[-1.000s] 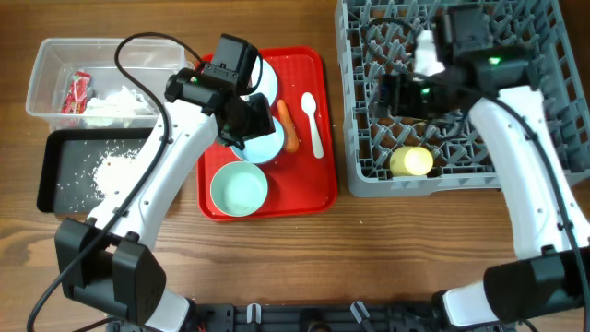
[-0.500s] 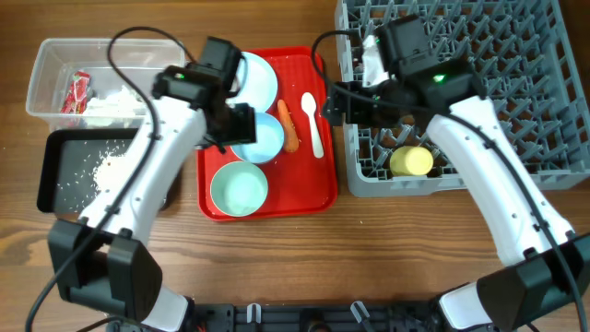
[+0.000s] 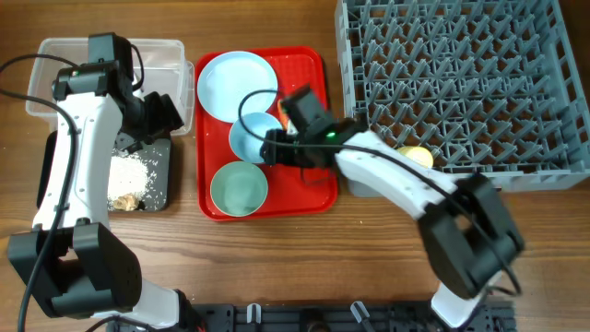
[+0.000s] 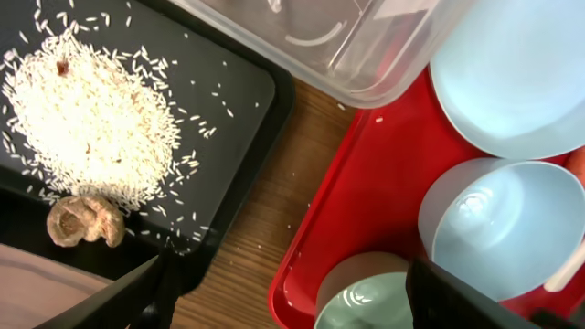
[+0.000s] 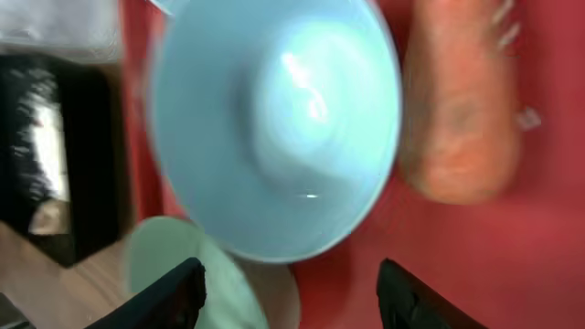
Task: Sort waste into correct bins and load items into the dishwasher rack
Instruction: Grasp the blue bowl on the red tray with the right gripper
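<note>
Gripper on my right (image 5: 292,294) hangs spread wide and empty over the blue bowl (image 5: 274,128). I see the carrot (image 5: 457,110) just beside one finger and the green bowl (image 5: 183,270) under the other. My left gripper (image 4: 288,297), also spread and empty, hovers between the black tray (image 4: 247,100) holding rice (image 4: 87,119) and the red tray (image 4: 366,210).

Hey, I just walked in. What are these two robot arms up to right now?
They are clearing a meal. The right gripper hangs open just above the light blue bowl on the red tray, next to the carrot, and holds nothing. The left gripper is open and empty by the black tray, which holds rice and a brown food bit. A yellow cup sits in the dishwasher rack.
</note>
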Tool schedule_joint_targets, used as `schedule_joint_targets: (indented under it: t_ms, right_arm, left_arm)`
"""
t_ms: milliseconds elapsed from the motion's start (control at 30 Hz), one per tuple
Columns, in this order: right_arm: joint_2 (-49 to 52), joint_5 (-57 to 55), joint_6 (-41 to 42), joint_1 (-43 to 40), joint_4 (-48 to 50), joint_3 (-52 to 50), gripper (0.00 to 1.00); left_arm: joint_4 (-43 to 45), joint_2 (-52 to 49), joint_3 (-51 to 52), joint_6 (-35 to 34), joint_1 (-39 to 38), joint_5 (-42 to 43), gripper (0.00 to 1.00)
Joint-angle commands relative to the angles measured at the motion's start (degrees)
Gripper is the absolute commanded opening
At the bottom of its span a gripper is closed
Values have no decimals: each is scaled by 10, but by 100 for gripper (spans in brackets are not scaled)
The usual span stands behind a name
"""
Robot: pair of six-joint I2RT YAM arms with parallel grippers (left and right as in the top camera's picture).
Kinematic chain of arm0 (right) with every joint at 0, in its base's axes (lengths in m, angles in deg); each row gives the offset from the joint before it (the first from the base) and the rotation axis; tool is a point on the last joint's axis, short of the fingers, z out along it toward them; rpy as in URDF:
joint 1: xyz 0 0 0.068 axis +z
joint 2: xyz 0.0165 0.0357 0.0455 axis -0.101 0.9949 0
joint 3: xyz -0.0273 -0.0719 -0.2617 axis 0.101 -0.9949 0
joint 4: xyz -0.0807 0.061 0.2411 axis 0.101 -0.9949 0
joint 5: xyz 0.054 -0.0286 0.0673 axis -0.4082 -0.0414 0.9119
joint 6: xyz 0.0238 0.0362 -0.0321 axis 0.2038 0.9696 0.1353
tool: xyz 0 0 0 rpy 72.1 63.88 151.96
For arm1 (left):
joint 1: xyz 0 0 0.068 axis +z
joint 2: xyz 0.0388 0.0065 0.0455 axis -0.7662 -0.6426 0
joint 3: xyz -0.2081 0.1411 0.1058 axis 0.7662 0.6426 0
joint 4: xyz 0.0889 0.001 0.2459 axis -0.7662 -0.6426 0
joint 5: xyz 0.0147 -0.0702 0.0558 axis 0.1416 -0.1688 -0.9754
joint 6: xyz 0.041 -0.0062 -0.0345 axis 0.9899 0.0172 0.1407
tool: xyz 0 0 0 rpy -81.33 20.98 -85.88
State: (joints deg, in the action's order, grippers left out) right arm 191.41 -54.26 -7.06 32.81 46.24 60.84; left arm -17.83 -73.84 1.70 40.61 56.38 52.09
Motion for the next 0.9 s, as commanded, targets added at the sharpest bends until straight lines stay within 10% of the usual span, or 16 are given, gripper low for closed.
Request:
schedule_joint_targets:
  t_ms: [0,267,533,700,867]
  right_arm:
    - [54,2,26,4,3,-4,57]
    - [48,-3,-4,-28,13,-4,29]
    - [42,-3,-29,-35,91,-4,40]
    - [42,-3,-29,-21,83,-4,4]
    - [10,-1,-79,-44,44,6,4]
  left_arm:
    - [-9,2,-2,-3,1,3,80]
    - [-11,2,-2,-3,1,3,80]
    - [-11,2,-2,-3,1,14,80]
    - [-11,2,-2,-3,1,14,80]
    - [-7,2,-2,-3,1,14,81]
